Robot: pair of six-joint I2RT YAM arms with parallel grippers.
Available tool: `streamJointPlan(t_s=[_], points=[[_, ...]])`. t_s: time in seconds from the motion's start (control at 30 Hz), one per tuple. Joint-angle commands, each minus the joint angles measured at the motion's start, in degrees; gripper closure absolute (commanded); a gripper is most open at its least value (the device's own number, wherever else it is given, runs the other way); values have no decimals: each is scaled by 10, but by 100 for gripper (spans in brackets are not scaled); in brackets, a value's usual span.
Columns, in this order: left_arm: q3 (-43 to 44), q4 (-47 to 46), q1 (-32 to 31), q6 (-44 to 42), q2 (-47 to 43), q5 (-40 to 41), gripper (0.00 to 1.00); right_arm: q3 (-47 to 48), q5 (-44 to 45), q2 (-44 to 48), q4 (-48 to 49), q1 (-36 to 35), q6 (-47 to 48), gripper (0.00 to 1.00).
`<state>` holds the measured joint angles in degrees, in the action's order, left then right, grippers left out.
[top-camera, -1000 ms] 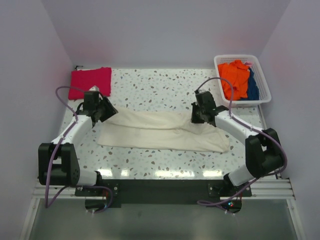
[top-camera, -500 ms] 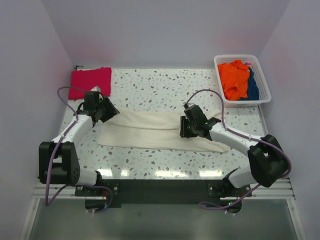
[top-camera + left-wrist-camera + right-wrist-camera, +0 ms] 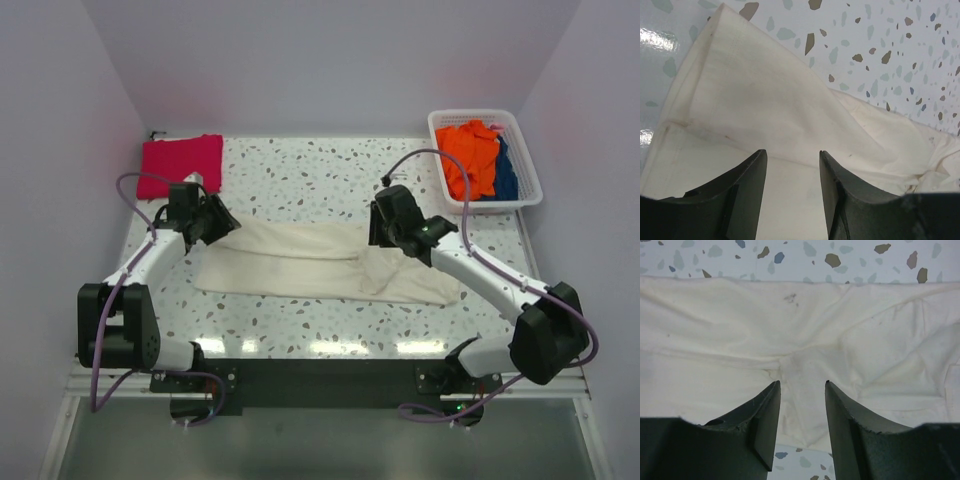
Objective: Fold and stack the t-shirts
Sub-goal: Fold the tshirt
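The cream-white t-shirt (image 3: 290,262) lies on the speckled table as a long folded strip running left to right, with a bunched crease right of its middle. The crimson-pink t-shirt (image 3: 180,165) lies folded at the back left corner. My left gripper (image 3: 220,228) is open over the cream shirt's left end (image 3: 765,110), fingertips (image 3: 760,160) well above the cloth and holding nothing. My right gripper (image 3: 378,238) is open above the crease in the cream shirt (image 3: 740,340), holding nothing.
A white basket (image 3: 485,113) stands at the back right with orange cloth (image 3: 470,155) and blue cloth (image 3: 506,175) in it. Bare speckled table (image 3: 300,170) lies behind the cream shirt. White walls close in the sides and back.
My right gripper swung left and nearer over the cream shirt, then drew back and up. The shirt's right part now lies more bunched. My left arm has not moved.
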<state>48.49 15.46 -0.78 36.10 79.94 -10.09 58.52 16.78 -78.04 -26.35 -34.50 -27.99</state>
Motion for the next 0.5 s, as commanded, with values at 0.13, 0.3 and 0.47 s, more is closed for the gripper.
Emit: streamJointPlan(t_s=[0.13, 0.3, 0.47], points=[[-1, -11, -1, -21, -9, -15, 49, 56, 44, -94, -31, 5, 16, 55], [-4, -13, -1, -22, -13, -15, 49, 87, 52, -161, -28, 4, 19, 55], [-5, -16, -1, -21, -11, -20, 49, 101, 112, -184, -42, 4, 7, 49]])
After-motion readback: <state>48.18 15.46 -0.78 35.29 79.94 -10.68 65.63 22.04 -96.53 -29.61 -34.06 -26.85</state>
